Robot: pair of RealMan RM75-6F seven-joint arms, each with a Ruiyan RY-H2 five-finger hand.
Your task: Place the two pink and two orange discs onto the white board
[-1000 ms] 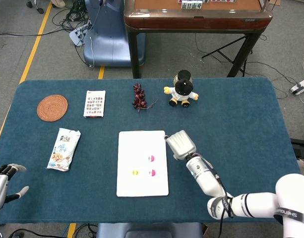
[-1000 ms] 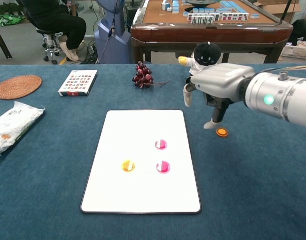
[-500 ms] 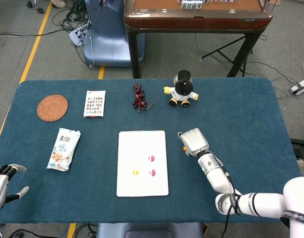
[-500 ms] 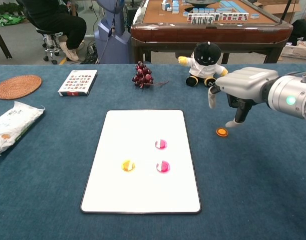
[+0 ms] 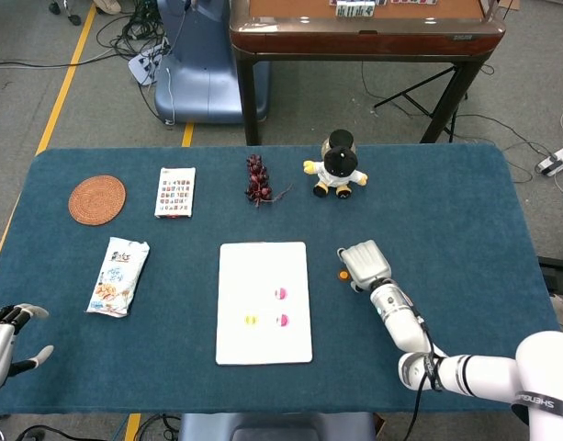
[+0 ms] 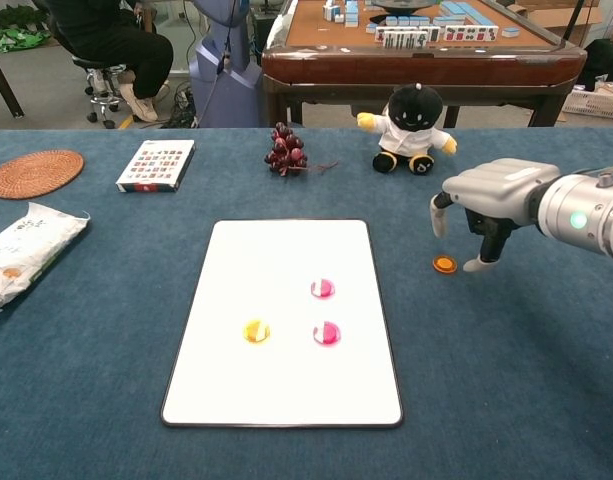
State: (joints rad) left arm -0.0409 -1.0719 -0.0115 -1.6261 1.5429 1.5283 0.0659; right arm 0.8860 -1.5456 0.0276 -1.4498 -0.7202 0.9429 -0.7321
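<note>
The white board (image 6: 282,390) (image 5: 263,344) lies mid-table. On it sit two pink discs (image 6: 323,289) (image 6: 327,333) and one orange disc (image 6: 256,331); the head view shows them as small dots (image 5: 280,294) (image 5: 282,320) (image 5: 251,320). A second orange disc (image 6: 444,264) (image 5: 343,274) lies on the blue cloth just right of the board. My right hand (image 6: 491,199) (image 5: 365,264) hovers just right of and above that disc, fingers apart and pointing down, holding nothing. My left hand (image 5: 4,338) hovers at the table's near left corner, fingers spread, empty.
At the back stand a plush toy (image 6: 413,116), a grape bunch (image 6: 286,150) and a card pack (image 6: 157,164). A woven coaster (image 6: 33,172) and a snack bag (image 6: 23,248) lie at the left. A mahjong table (image 6: 426,50) stands behind.
My right hand has moved rightward from the board's right edge, past the loose orange disc, and lowered beside it. The discs and my left hand have not moved.
</note>
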